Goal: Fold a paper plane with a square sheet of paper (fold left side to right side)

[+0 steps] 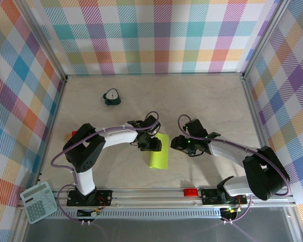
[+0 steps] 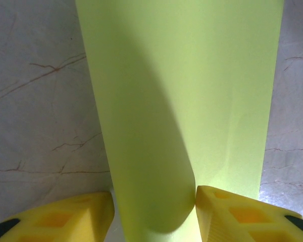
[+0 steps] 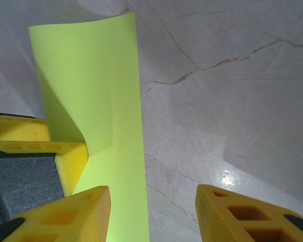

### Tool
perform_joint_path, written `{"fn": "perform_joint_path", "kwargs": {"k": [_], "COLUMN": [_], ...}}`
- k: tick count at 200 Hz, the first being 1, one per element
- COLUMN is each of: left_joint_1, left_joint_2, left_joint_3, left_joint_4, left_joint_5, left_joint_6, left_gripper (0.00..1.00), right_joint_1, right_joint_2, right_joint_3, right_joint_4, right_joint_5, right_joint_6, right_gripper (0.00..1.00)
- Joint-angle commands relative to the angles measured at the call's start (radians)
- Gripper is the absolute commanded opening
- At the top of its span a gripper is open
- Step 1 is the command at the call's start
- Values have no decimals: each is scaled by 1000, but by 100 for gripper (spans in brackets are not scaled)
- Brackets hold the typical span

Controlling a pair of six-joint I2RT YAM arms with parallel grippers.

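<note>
The square sheet of paper (image 1: 160, 157) is lime yellow-green and lies on the marble table between the two arms, its left part curled over to the right in a soft loop. My left gripper (image 1: 152, 143) sits at the sheet's left edge. In the left wrist view the rounded loop of paper (image 2: 202, 75) stands between the open jaws of the left gripper (image 2: 154, 201), touching the right finger. My right gripper (image 3: 154, 196) is open just right of the sheet (image 3: 101, 75), its left finger over the paper's right edge, bare table between the jaws. The paper plane is out of view.
A small teal clock (image 1: 111, 97) stands at the back left. A calculator (image 1: 38, 201) lies at the front left corner, and a small red block (image 1: 191, 192) rests on the front rail. Plaid walls close in three sides.
</note>
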Motion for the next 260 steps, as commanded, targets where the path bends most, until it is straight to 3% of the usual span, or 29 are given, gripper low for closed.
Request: {"fn": "perform_joint_path", "kwargs": {"k": [1,175,260], "left_joint_1": [-36,-36,-37], "left_joint_2": [117,120,112], "left_joint_3": [-44,-52,-62], "left_joint_4": [40,29,17], "left_joint_5": [3,-5,-23], "left_joint_6": [13,-9,-8], "left_gripper": [51,51,51], "right_joint_1": [-2,-1,11], "right_joint_2": [16,69,152], "right_joint_3": [20,45,75], "right_joint_4": [-26,1,113], "right_joint_5": [0,-53,-164], "right_joint_6": [-11,-17,-21], "right_gripper": [48,47,19]}}
